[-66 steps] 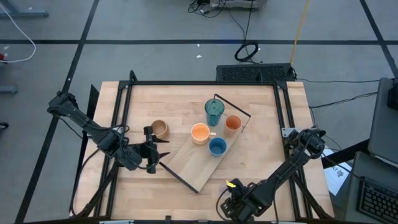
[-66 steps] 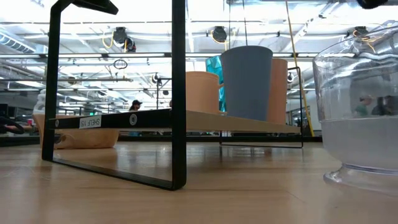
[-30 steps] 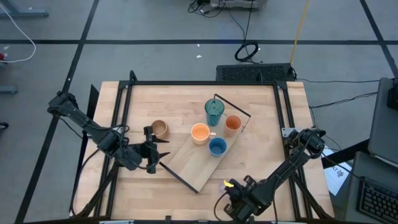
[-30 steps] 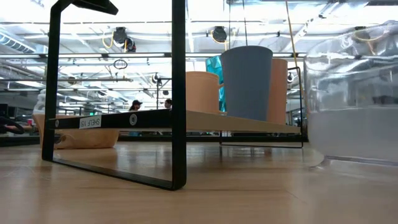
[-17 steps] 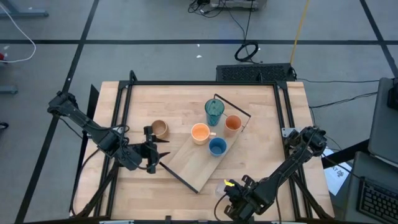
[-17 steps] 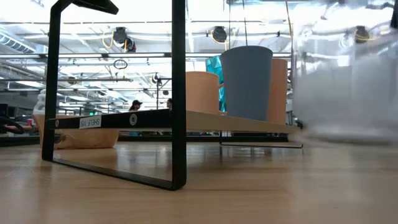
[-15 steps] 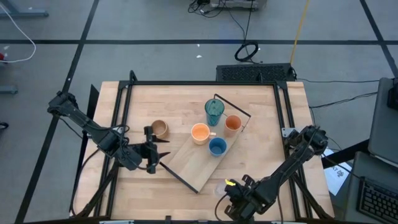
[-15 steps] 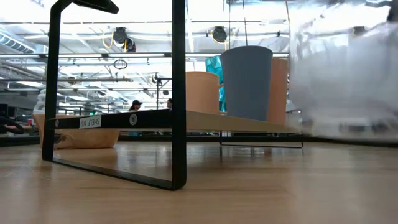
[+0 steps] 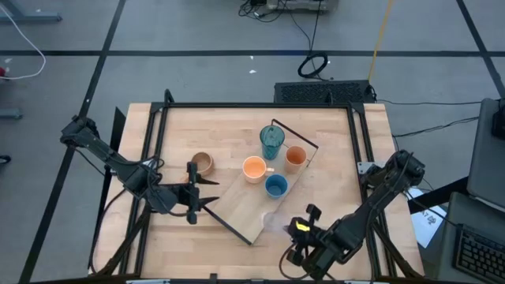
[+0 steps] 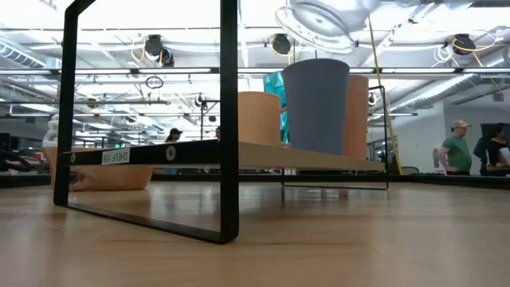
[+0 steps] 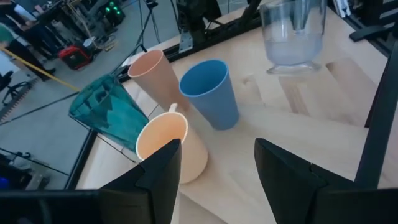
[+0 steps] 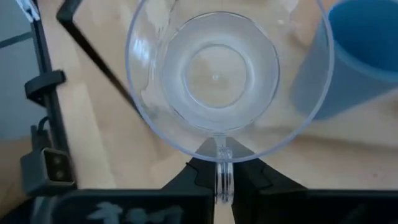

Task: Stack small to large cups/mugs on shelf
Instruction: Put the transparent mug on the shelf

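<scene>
**Kid A:** What is the right gripper [image 12: 224,180] doing?

**Kid B:** Its two fingers are squeezed shut on the handle of the clear cup [image 12: 217,81]. The cup sticks out just past the fingertips, with its open mouth facing the wrist camera. In the low view the cup [image 10: 323,20] is lifted up off the table, above the shelf.

**Kid A:** What is near those fingers?

**Kid B:** The blue cup [image 12: 354,56] is just beside the clear cup, a bit past the fingertips. It stands on the shelf [image 9: 248,209], the long wood board with black rails.

**Kid A:** What else is on the shelf?

**Kid B:** The orange mug [image 9: 254,168], the small orange cup [image 9: 295,157] and the tall teal tumbler [image 9: 271,140]. The tan mug [image 9: 203,163] is on the table [image 9: 229,126], beside the shelf.

**Kid A:** And the left gripper [image 9: 195,192]?

**Kid B:** Its fingers [image 11: 155,177] are wide apart and hold nothing. It hangs by the shelf's near rail, close to the tan mug. The orange mug [image 11: 168,146] is straight ahead of its fingertips, and the blue cup [image 11: 211,93] is a little farther out.

**Kid A:** Anyone around?

**Kid B:** People [image 10: 457,149] stand far back in the room.
</scene>
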You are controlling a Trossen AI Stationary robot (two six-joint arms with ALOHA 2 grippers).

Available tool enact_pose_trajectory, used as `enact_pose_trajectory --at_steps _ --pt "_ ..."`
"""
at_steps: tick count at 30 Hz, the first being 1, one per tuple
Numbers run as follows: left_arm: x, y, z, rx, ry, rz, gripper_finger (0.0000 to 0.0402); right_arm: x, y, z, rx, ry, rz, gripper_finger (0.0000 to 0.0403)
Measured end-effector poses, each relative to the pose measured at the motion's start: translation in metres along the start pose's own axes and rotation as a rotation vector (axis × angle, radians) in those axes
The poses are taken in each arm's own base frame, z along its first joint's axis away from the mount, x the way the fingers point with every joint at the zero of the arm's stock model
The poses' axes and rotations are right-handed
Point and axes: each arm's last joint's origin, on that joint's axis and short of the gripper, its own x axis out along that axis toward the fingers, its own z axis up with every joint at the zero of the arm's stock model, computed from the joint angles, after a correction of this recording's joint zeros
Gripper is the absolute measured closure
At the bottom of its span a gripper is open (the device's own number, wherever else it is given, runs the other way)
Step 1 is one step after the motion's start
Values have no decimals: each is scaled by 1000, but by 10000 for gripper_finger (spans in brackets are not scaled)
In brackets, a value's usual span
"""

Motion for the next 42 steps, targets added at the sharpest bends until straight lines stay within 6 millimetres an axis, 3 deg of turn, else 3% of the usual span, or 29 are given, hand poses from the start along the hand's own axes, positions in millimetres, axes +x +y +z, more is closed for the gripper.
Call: enact_pose_trajectory --at_steps 10,23,31,34,42 --pt "1 1 5 -55 -44 -29 195 15 -6 27 -152 -131 -44 393" --pt "5 2 6 -44 -53 -201 185 39 -12 74 -339 -265 -31 388" --pt "9 9 7 -30 -66 -157 118 58 -30 95 -338 -242 -46 387" --pt "5 14 17 -46 -93 -98 103 63 -35 104 -338 -250 -47 387" --pt "-5 20 37 53 -150 -39 123 77 -50 130 -329 -334 -76 386"
